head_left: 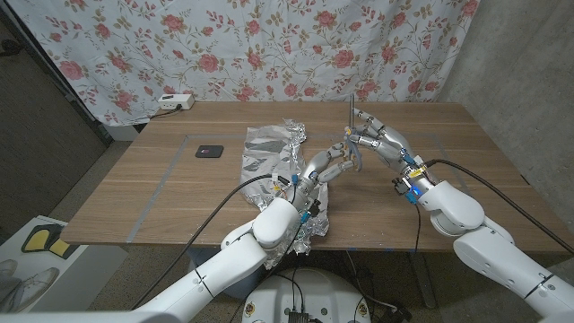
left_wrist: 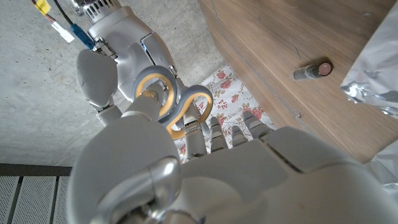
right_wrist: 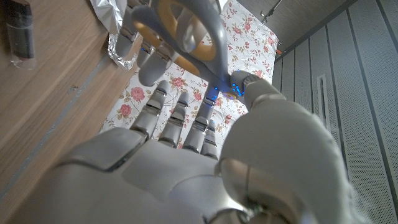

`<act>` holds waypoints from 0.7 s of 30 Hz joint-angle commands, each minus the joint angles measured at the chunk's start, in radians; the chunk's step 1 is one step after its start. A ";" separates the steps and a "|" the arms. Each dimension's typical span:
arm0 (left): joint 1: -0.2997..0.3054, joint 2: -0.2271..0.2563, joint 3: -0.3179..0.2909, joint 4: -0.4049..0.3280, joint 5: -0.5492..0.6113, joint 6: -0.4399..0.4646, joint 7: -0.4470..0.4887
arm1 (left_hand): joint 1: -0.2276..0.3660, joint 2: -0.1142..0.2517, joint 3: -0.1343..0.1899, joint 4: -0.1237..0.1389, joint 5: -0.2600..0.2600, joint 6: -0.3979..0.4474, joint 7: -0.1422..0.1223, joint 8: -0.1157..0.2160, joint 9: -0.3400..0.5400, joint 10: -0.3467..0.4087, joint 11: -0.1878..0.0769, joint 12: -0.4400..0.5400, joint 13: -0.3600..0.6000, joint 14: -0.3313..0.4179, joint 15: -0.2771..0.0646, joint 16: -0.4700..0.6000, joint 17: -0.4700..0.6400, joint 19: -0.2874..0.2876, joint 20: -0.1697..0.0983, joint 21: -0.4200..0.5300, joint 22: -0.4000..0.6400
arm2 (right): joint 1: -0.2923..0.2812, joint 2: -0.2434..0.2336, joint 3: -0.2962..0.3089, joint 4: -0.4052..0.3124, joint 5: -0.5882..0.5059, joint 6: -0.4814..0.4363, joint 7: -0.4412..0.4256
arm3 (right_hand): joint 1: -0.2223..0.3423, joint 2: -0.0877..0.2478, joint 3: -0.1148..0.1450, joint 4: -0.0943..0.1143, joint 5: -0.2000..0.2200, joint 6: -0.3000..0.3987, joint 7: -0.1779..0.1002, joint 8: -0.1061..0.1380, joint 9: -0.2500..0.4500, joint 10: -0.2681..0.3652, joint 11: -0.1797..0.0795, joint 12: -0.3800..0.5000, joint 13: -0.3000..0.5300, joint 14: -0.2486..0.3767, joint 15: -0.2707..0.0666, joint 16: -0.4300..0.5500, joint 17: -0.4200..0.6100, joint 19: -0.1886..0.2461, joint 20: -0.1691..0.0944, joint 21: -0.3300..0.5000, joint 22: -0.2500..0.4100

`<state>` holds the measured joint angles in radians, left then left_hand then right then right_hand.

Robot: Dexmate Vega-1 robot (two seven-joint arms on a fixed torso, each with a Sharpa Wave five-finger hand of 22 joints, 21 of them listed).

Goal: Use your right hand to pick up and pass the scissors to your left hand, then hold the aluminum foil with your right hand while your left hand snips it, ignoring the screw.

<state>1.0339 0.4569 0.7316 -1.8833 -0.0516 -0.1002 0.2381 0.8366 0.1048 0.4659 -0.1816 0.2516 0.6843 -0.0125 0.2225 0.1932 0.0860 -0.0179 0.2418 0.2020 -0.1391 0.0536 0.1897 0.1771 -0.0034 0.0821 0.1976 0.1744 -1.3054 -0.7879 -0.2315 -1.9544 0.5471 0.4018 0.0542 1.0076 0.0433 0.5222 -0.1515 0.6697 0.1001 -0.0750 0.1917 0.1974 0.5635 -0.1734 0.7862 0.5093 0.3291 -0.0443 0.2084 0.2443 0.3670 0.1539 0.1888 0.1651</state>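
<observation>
You are working over a wooden table [head_left: 466, 170] with pale tape lines across its top. A crumpled sheet of aluminum foil [head_left: 269, 154] lies near the middle and runs toward the near edge, and a small black flat object [head_left: 209, 151] sits apart from it on the robot's left side, while a white power strip [head_left: 176, 102] rests at the far left corner. In the left wrist view you can see a small dark cylinder [left_wrist: 313, 69] lying on the wood just beside the foil's edge.
</observation>
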 commanded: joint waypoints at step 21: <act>0.022 -0.014 0.001 0.015 0.010 -0.029 0.022 | -0.014 -0.034 -0.022 0.016 -0.007 0.009 -0.025 -0.014 0.001 0.032 0.009 0.013 0.004 0.022 -0.001 0.004 -0.001 0.014 0.003 0.004 0.002 | -0.010 0.023 -0.009 0.004 -0.025 -0.004 -0.056 | -0.008 0.002 -0.004 0.001 0.010 0.012 -0.008 0.003 0.003 -0.003 -0.019 0.054 0.024 -0.028 -0.105 -0.009 0.002 -0.049 0.027 -0.012 0.004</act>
<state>1.0432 0.4481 0.7360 -1.8731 -0.0425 -0.1156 0.2481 0.8219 0.0823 0.4506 -0.1664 0.2475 0.6911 -0.0271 0.2106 0.1908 0.1025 -0.0159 0.2471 0.2019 -0.1283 0.0534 0.1897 0.1771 0.0042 0.0822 0.1976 0.1744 -1.3083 -0.7755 -0.2416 -1.9502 0.5335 0.4026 0.0265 1.0075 0.0428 0.5222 -0.1514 0.6732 0.1054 -0.0804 0.1917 0.1974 0.5545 -0.1824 0.8055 0.5098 0.3111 -0.0407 0.2003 0.2440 0.3256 0.1733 0.1808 0.1651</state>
